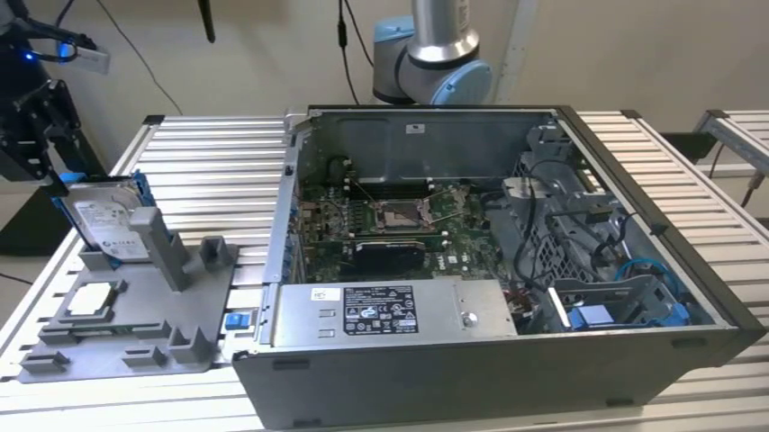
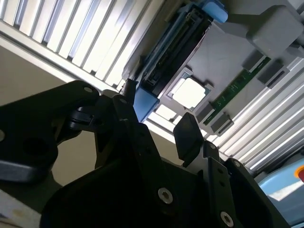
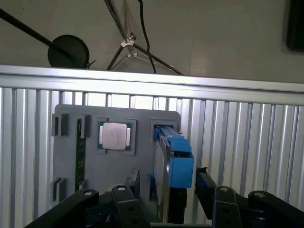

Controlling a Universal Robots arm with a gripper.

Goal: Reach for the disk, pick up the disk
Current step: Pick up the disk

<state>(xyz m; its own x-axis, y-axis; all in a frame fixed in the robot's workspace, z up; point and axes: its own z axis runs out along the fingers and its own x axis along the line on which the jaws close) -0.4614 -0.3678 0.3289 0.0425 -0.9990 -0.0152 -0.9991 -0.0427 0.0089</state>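
Item: table [image 1: 204, 171] of ribbed aluminium slats, set before a plain beige wall [image 1: 625, 45] with dark cables [image 1: 346, 45] hanging down it. On it we list an open computer case [image 1: 505, 270] and, at its 9 o'clock, a grey fixture tray [image 1: 180, 315]. The disk [image 1: 108, 225] stands on edge in the tray's 11 o'clock slot, and a silver chip [image 1: 94, 301] lies flat at the disk's 6 o'clock. The claw [image 2: 159, 111] hangs over the disk, spread, with its fingers [image 2: 187, 135] flanking the disk's upper end. We cannot tell whether they touch.
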